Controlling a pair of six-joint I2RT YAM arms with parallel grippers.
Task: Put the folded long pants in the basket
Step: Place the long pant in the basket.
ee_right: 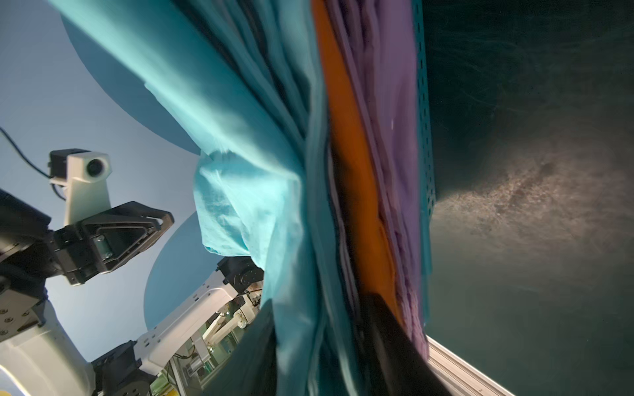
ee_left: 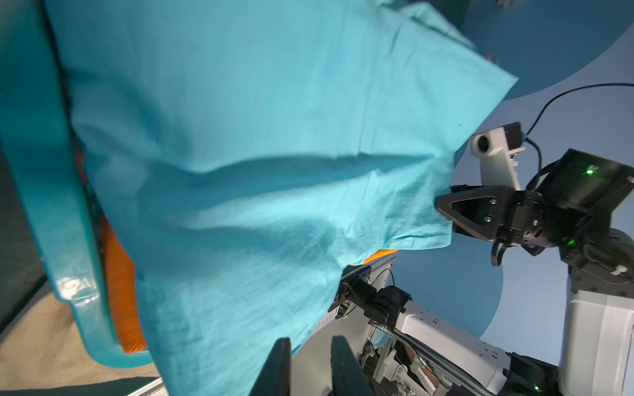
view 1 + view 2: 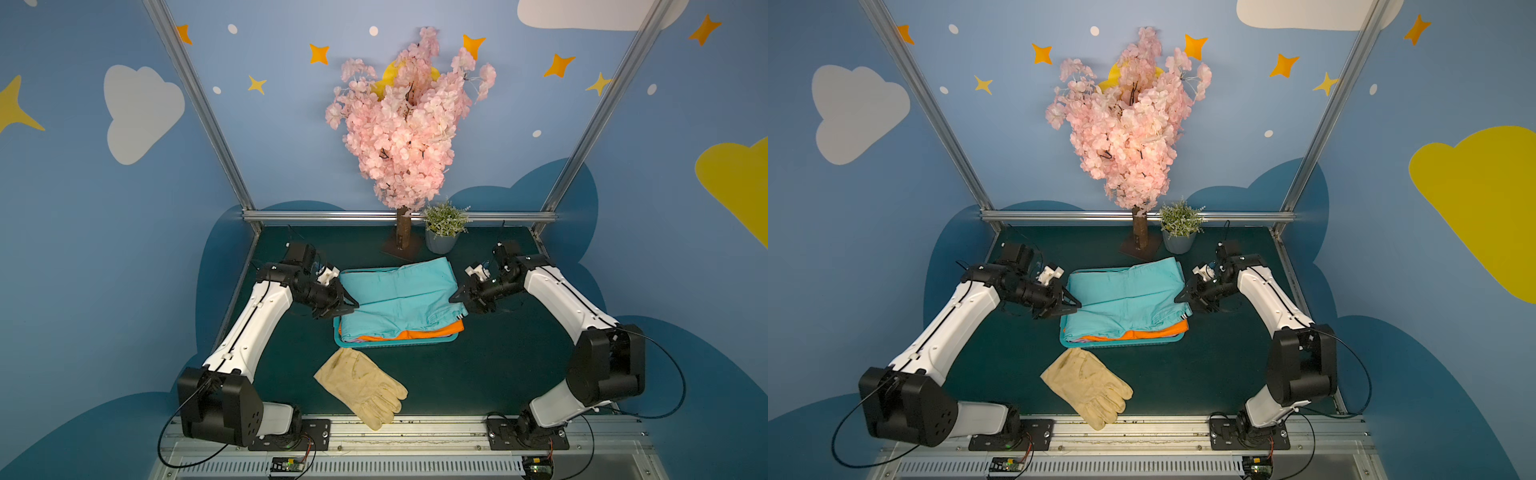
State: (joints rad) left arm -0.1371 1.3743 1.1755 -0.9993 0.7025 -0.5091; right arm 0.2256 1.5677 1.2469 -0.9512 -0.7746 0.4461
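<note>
Turquoise pants (image 3: 399, 295) top stack in basket (image 3: 397, 343), over orange pants (image 3: 428, 332) and lilac pants (image 1: 394, 137); far corner and right hem overhang rim. Left gripper (image 3: 353, 305) at stack's left edge, fingers parted, nothing between. Right gripper (image 3: 454, 297) at right hem, cloth layers between fingers; pinched or loose, cannot tell, view blurred. Glove (image 3: 361, 386) near front rim, apart. Bare mat (image 3: 519, 353) either side; plant pot (image 3: 441, 241) behind.

The left arm (image 3: 249, 328) and right arm (image 3: 569, 299) are white shells with chunky black joints and thin black cables (image 2: 579, 88) looping off. The right pincer (image 2: 444, 209) is a black triangle frame with two screws, a white camera block (image 2: 495, 145) bolted on and a green LED (image 2: 589, 170) glowing.
</note>
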